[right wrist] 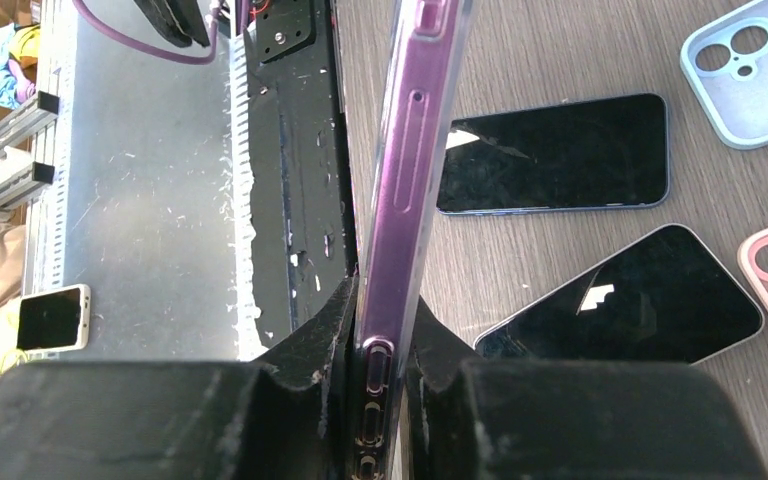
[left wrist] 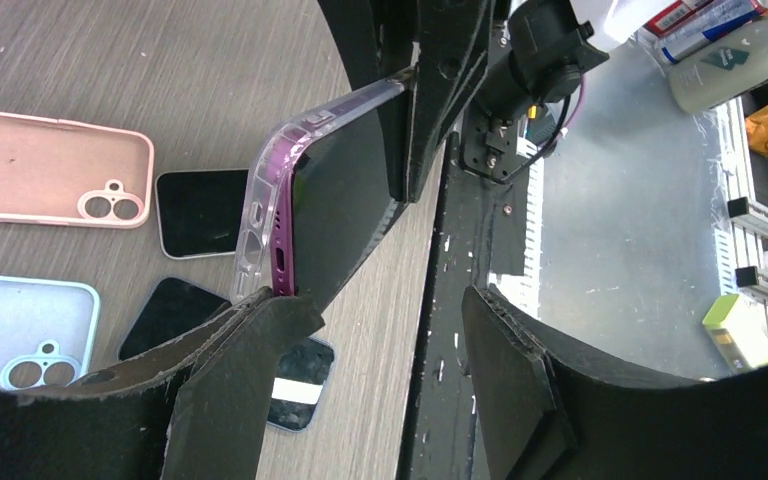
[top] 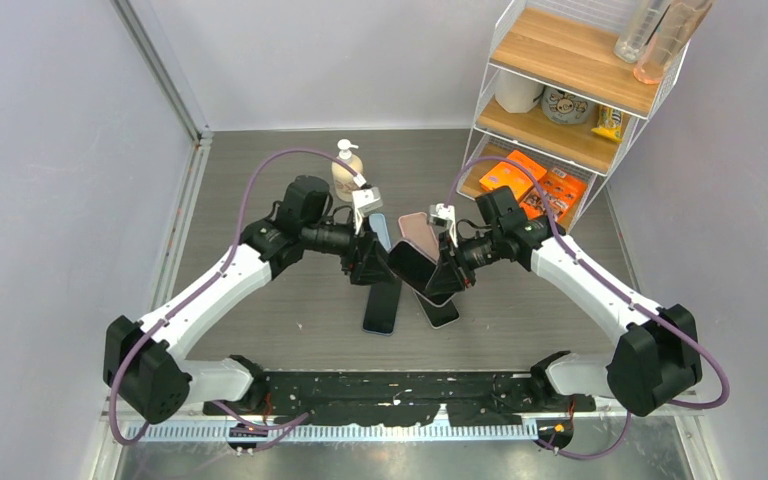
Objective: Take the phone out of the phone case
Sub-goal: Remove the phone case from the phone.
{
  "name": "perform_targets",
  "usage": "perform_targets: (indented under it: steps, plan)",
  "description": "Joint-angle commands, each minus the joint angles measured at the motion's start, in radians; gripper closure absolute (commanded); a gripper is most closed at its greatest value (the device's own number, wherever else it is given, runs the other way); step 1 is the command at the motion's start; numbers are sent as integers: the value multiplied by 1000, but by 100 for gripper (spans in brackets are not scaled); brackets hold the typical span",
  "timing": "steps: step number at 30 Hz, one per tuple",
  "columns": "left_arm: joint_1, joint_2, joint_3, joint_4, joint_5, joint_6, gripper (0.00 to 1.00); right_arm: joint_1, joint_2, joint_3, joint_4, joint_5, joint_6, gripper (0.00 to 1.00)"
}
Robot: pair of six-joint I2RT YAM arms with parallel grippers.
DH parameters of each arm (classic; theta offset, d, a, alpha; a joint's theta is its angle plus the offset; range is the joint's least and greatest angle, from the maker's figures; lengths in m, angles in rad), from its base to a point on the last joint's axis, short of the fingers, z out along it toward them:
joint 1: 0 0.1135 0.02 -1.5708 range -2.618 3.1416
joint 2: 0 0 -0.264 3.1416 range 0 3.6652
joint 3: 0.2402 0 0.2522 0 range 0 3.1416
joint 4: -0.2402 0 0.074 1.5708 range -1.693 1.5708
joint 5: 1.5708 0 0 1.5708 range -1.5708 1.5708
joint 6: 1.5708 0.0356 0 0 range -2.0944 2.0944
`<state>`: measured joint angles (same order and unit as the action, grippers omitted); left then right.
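We have the phone (left wrist: 345, 215), inside its clear case (left wrist: 260, 200), held in the air over the middle of the worktop (left wrist: 160, 60), between the two arms. The right fingers (right wrist: 300, 345) are clamped on it front and back, case and all, at one end. The other end, the one with the charging port, points toward the left arm. The left fingers (left wrist: 250, 335) stand wide apart and hold nothing. One of them sits at the case's bottom corner, seemingly touching it, and the other hangs well clear over the worktop.

The step in hand, as we judge it, is peeling the case off at that free corner. To do it well, we would catch only the soft clear lip, not the phone's purple frame, and roll it back away from the screen. The right clamp must hold firm and level, since a twist could let the phone slide out. We should free one corner first, then work along the short end.

Below lie a pink case (left wrist: 50, 165), a blue case (left wrist: 20, 330) and bare phones (right wrist: 555, 155). A dropped phone would land among them.
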<state>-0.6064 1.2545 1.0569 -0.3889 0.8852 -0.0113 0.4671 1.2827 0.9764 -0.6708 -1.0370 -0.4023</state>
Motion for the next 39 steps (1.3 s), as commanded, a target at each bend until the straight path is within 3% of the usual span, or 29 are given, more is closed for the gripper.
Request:
perform_targets:
  steps: [1,17,28,32,39]
  plan:
    - [-54,64,9,255,-6,-32,29,53,-74,38,222,-279,-24,95]
    - [-60,97,5,251,-42,-18,30,53,-73,32,235,-284,-16,95]
    - [-49,157,58,235,-212,-54,30,57,-77,37,219,-277,-23,95]
    - [29,147,49,238,-175,-85,30,57,-88,41,157,-236,-80,95]
    - [174,99,28,216,18,-98,30,57,-99,54,109,-210,-125,95]
